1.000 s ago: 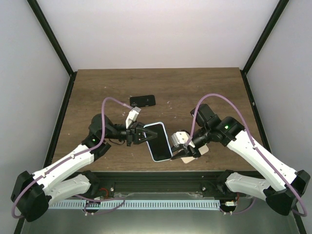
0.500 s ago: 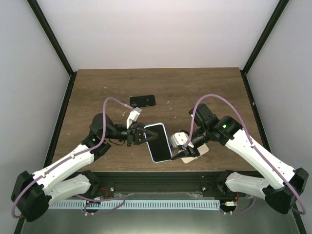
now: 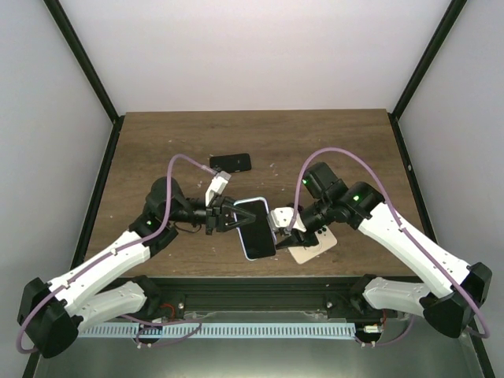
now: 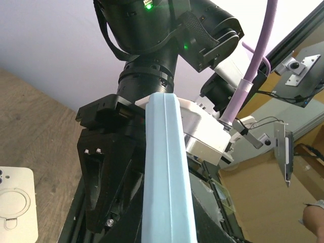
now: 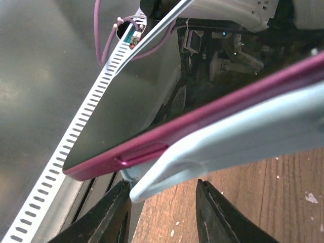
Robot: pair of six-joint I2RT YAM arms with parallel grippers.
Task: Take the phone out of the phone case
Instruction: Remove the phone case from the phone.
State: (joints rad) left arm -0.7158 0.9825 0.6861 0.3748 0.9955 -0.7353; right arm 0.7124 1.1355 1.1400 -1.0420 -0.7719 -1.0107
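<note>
The phone (image 3: 253, 227) has a dark screen and a magenta body (image 5: 167, 131). It sits in a light blue case (image 5: 238, 131) and is held above the table. My left gripper (image 3: 226, 216) is shut on the case's left edge; the case edge (image 4: 164, 167) runs up between its jaws. My right gripper (image 3: 279, 231) is open at the phone's right edge. In the right wrist view its fingers (image 5: 114, 212) straddle a case corner (image 5: 152, 185) that stands away from the magenta phone.
A cream phone case (image 3: 313, 242) lies on the table under my right gripper and also shows in the left wrist view (image 4: 15, 202). A black phone (image 3: 230, 163) lies further back. The table's front edge and rail are just below the held phone.
My right gripper has moved slightly toward the back of the table, from the phone's lower right corner to its right edge. The phone has shifted slightly; the left gripper keeps its hold.
</note>
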